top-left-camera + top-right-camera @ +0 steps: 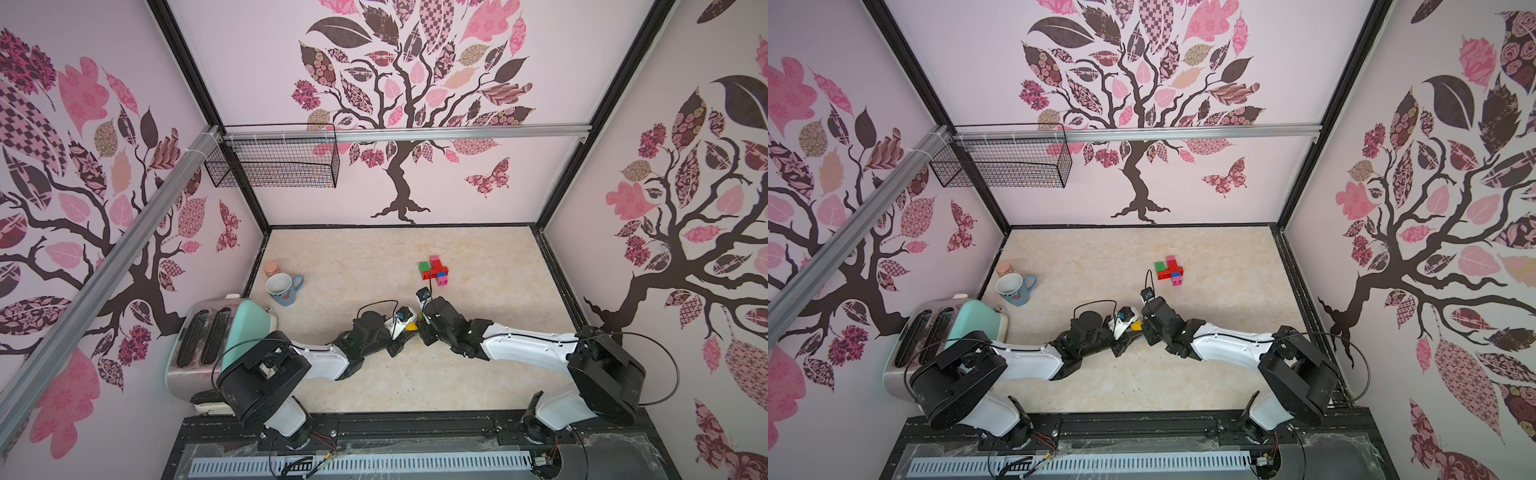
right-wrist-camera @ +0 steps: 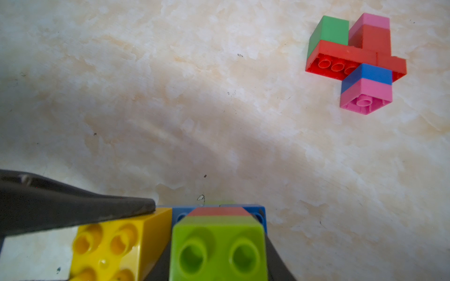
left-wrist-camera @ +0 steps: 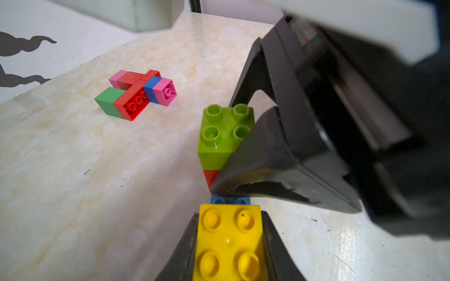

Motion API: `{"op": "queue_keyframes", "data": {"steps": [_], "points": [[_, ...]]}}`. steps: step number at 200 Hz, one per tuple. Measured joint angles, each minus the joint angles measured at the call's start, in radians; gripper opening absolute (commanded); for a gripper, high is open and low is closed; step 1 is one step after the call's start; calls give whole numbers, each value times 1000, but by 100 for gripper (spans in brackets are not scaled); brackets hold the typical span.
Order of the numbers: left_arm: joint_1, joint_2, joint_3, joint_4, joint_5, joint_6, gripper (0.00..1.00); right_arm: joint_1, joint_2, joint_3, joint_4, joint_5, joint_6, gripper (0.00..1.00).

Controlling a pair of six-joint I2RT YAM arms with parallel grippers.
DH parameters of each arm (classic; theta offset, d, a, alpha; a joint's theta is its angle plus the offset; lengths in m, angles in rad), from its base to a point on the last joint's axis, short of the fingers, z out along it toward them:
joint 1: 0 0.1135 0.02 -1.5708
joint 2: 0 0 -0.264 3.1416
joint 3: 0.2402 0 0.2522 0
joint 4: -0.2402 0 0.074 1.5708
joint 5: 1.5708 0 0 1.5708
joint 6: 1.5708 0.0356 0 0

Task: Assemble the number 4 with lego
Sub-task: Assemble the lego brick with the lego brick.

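Nearest the base, a toaster (image 1: pixel 210 332) stood at the table's (image 1: pixel 353 386) left edge, beside the left arm. Both arms reached to mid-table, tips almost meeting. The left gripper (image 3: pixel 230 219) was clamped narrowly on a yellow brick (image 3: pixel 229 243), one finger against each side, studs showing. Just beside it, the right gripper (image 2: pixel 218 258) was closed on a lime brick (image 3: pixel 224 131), which sat on a red brick (image 3: pixel 211 176). A blue brick (image 3: pixel 230 200) showed low between the yellow brick and this stack; whether the yellow brick was pressed onto it could not be told. In the right wrist view the yellow brick's side lay right against the stack.

Farther out, well apart from both grippers, a joined lego cluster (image 1: pixel 434 270) lay flat on the table: a green brick (image 3: pixel 109 99), long red pieces, a blue piece and pink ends. A blue-grey mug (image 1: pixel 282 289) stood off to the left, near the wall. A wire basket (image 1: pixel 274 160) hung on the back wall.
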Motion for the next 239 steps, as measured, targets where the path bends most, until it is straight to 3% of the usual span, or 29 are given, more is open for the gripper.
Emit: {"op": "queue_keyframes", "data": {"steps": [239], "points": [[11, 10, 11, -3, 8, -29, 0, -2, -1, -6, 11, -1, -2, 0]]}}
